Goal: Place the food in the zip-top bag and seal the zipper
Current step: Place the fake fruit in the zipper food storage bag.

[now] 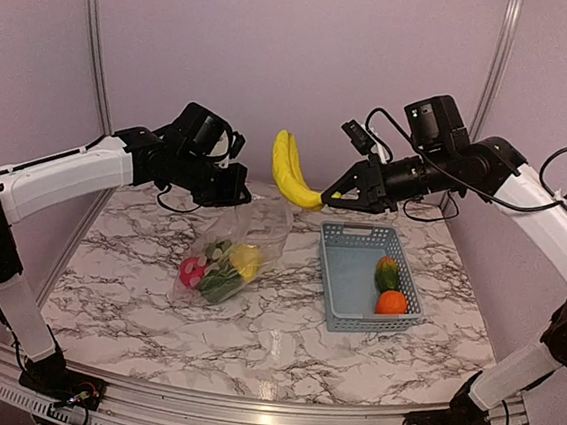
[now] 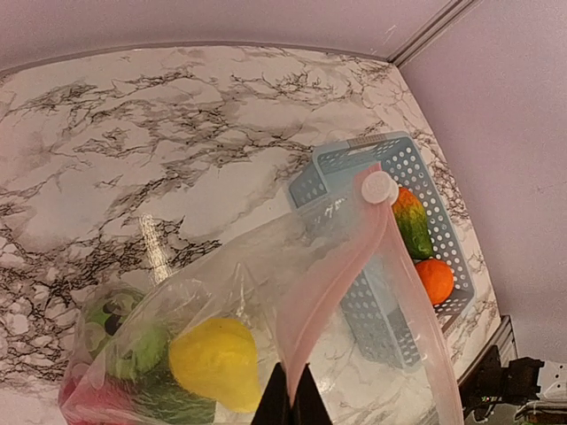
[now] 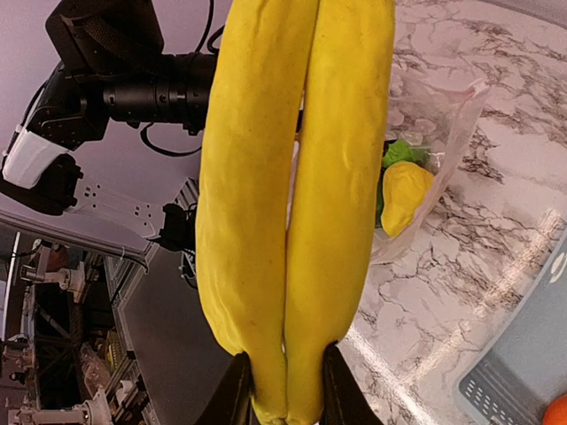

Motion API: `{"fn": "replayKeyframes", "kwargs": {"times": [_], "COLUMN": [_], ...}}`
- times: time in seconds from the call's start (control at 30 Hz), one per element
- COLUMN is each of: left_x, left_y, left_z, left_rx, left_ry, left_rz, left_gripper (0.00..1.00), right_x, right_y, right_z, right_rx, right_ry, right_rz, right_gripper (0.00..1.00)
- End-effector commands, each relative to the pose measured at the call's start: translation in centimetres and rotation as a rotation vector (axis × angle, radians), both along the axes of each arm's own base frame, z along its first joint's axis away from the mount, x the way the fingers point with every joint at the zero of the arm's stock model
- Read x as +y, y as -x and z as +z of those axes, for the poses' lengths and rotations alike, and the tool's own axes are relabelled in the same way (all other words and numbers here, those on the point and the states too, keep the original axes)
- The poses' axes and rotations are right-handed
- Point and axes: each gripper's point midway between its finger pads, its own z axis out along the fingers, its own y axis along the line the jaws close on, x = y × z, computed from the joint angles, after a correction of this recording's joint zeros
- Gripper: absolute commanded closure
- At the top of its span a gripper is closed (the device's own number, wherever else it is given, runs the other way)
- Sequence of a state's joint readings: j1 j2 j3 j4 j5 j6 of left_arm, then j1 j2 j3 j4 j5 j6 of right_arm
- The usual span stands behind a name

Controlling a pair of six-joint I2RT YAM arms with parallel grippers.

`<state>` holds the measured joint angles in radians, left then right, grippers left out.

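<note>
Right gripper (image 1: 333, 195): both fingers are closed on the stem end of the yellow bananas (image 1: 290, 170), which fill the right wrist view (image 3: 292, 204) with a dark fingertip (image 3: 236, 394) pressed against each side of the fruit. The bananas are held in the air, above and behind the bag's mouth, touching nothing else. Left gripper (image 1: 231, 185): in the left wrist view its fingers (image 2: 285, 400) are pressed together on the pinkish zipper (image 2: 332, 283), pinching that strip and lifting one edge of the zip-top bag (image 1: 251, 240) off the surface; a white round slider (image 2: 379, 188) sits at the far end of the strip. The lower part of the bag rests on the table and contains a yellow pepper (image 1: 246, 260), a red-pink ball (image 1: 191, 271) and green pieces (image 1: 218, 283) (their individual shapes cannot be separated through the crinkled film). Just right of the bag stands a grey-blue slotted basket (image 1: 362, 229), holding a green mango with a reddish end (image 1: 387, 274) and an orange (image 1: 391, 302) in its right half. The table (image 1: 251, 340) is white marble-patterned with dark veining and shows glare spots. Pale lilac walls (image 1: 300, 43) enclose it on three sides, with aluminium posts (image 1: 92, 43) at the rear corners.
</note>
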<state>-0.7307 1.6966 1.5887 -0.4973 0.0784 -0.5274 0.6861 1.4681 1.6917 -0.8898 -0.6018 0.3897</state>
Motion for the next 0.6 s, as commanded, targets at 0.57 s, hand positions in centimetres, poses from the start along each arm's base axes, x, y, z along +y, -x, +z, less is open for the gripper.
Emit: {"fn": "replayKeyframes", "kwargs": {"times": [0.57], "left_x": [-0.9], "left_y": [-0.5], "left_z": [4.2], "left_rx": [-0.162], "left_ry": [0.127], "left_rz": [-0.009], "left_gripper": [1.00], "right_x": [1.7], "right_y": [4.5], "right_z": [-3.3], "right_rx": [0.449], "right_ry": [-0.153], "right_rz": [0.096], "right_gripper": [0.77]}}
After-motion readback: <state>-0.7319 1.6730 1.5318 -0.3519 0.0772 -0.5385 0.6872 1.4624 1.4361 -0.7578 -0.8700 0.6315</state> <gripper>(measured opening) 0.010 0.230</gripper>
